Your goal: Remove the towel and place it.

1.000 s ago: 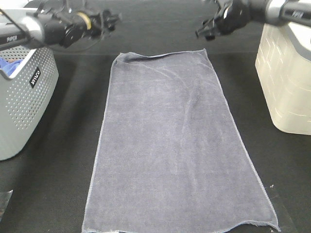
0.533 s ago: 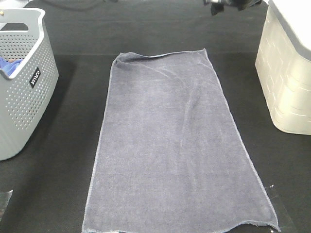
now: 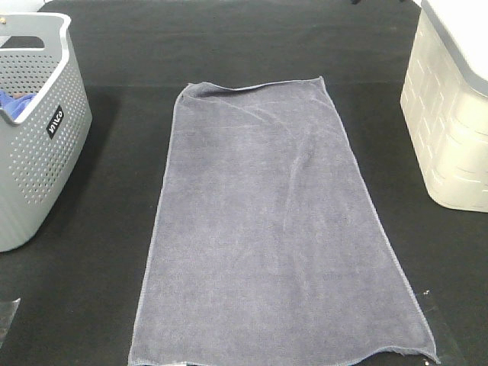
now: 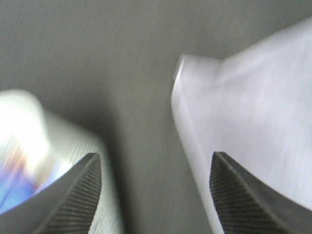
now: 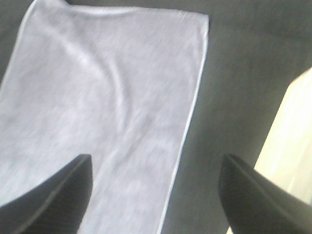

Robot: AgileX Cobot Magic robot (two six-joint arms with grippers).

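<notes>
The towel (image 3: pixel 278 221) is big, long and soft grey-purple, with a thin sewn edge all around and a few little wrinkles. It lies flat on the black table (image 3: pixel 99 297), between the grey basket (image 3: pixel 38 145) and the cream bin (image 3: pixel 450 122). The left gripper (image 4: pixel 153 195) and right gripper (image 5: pixel 156 195) are both spread wide, holding nothing.

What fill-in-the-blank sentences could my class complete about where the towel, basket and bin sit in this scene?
1. The towel lies spread flat on the ____ tabletop.
2. The grey perforated basket stands to the ____ of the towel in the high view.
3. A ____ cloth shows inside the basket.
4. The cream bin and the towel are ____.

Missing words: black; left; blue; apart
</notes>
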